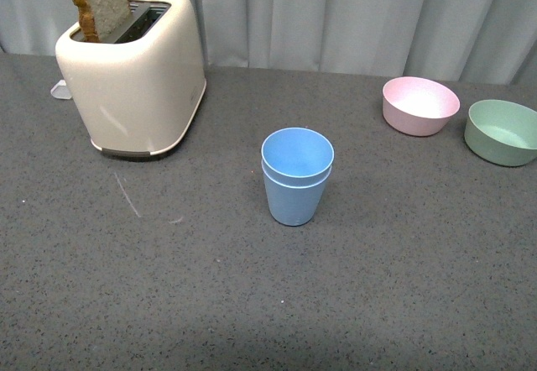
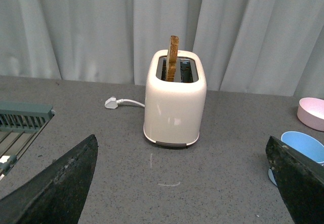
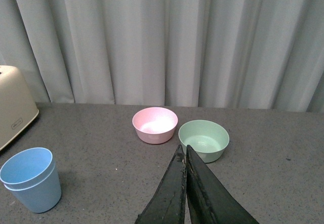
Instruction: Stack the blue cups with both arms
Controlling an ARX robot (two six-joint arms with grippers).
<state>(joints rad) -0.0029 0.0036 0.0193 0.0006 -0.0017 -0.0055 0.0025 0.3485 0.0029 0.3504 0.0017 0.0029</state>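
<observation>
Blue cups (image 1: pixel 296 175): two light blue matte tumblers, tapered and handleless, one nested inside the other. The inner rim sits just above the outer rim, leaving a thin double lip. The stack stands upright near the middle of the grey speckled desk (image 1: pixel 252 304), with nothing touching it. Interior looks empty and smooth.

Cream toaster (image 1: pixel 134 73) stands well apart, far-left of the cups, with a slice of brown bread (image 1: pixel 101 3) sticking up from its slot. A white plug (image 2: pixel 111 103) and cord lie on the desk beside the toaster. Pink bowl (image 1: pixel 420 105) and green bowl (image 1: pixel 502 132) sit side by side at the far right, near each other, well apart from the cups.

Left end effector (image 2: pixel 182 183): black fingers spread wide, one at each edge of the left wrist view, holding nothing; toaster lies ahead between them, cups beside the one finger.

Right end effector (image 3: pixel 186 183): black fingers pressed together, nothing between them, above the desk, nearer than the two bowls; cups off to one side.

Neither arm appears in the front view.
</observation>
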